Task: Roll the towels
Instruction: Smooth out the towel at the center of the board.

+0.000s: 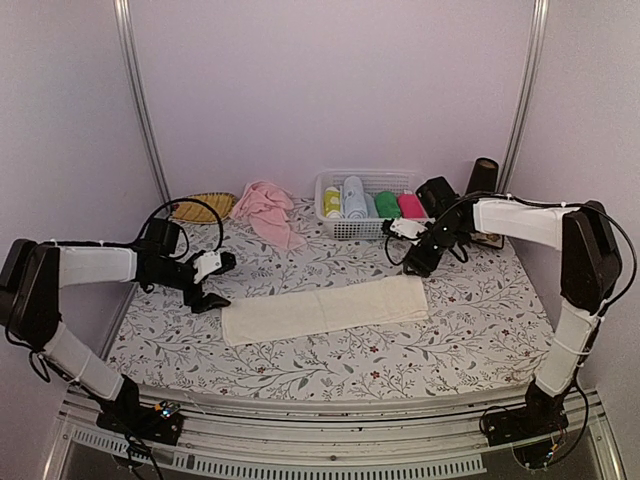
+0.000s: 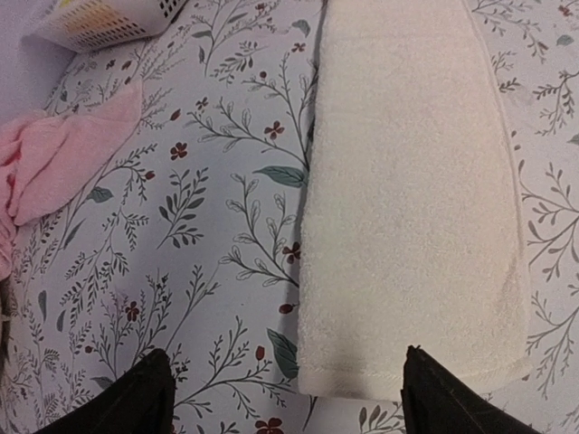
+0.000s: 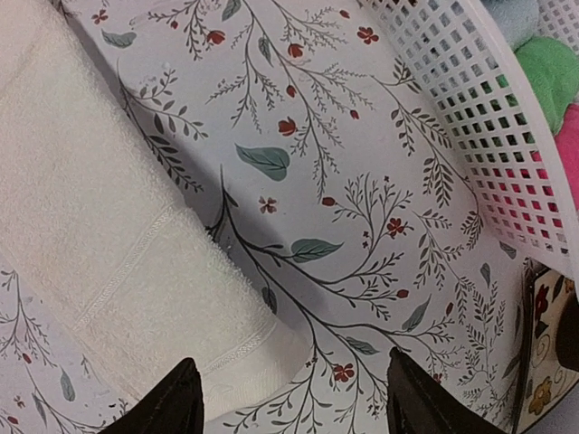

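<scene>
Cream towel [image 1: 325, 308] lies lengthwise left to right, its left end just before the wide-spread, empty left hand [image 1: 215, 283].

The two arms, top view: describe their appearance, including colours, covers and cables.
Both the left arm and the right arm have black joint housings with smooth, rigid white covers over the links. Loose black cables loop beside each forearm. The left gripper and the right gripper each have a black body with a small white block on it, and black fingers.

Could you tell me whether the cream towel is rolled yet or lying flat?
Flat, not rolled: the cream towel lies as a long strip, neither end curled up.
</scene>
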`<state>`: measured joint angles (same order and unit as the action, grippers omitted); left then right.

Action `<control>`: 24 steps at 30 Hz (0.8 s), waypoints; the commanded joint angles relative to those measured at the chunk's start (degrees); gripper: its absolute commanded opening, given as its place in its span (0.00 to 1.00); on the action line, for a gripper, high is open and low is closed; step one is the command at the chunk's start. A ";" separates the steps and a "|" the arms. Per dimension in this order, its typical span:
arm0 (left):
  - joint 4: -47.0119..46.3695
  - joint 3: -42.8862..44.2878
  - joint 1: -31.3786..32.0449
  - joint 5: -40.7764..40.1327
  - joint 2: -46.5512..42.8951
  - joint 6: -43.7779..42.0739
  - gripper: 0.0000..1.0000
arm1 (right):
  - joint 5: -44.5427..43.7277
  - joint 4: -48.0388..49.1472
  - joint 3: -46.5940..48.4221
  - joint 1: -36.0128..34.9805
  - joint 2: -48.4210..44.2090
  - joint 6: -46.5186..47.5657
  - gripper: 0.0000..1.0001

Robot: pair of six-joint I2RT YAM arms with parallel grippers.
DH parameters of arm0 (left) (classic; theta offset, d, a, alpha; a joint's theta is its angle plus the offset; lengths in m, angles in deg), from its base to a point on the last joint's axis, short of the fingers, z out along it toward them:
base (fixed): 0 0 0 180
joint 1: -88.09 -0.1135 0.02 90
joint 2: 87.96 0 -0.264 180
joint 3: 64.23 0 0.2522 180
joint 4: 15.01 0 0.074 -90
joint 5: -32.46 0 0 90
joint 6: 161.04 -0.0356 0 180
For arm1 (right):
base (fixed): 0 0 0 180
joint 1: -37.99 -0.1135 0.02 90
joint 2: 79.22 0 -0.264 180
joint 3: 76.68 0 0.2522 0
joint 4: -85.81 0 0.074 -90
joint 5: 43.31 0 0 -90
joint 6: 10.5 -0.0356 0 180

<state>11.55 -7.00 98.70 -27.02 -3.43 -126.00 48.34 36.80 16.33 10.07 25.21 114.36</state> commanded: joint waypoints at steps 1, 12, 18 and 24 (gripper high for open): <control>0.61 2.32 -0.24 -1.32 3.35 -1.43 0.86 | 3.67 -2.77 1.85 1.98 3.34 3.29 0.69; -0.58 6.77 0.30 -6.93 10.62 1.70 0.76 | 8.44 -5.35 4.13 6.98 8.13 1.98 0.66; 3.61 7.50 0.31 -4.52 9.43 -0.30 0.75 | 8.61 -5.95 5.18 6.89 10.17 1.76 0.65; 5.87 8.82 0.28 -1.01 6.81 0.81 0.78 | 5.83 -6.46 5.30 6.89 9.77 0.01 0.65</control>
<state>15.07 -0.18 98.92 -31.11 5.78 -125.65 55.64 31.47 20.02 17.11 34.82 116.17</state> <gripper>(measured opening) 0.782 0.655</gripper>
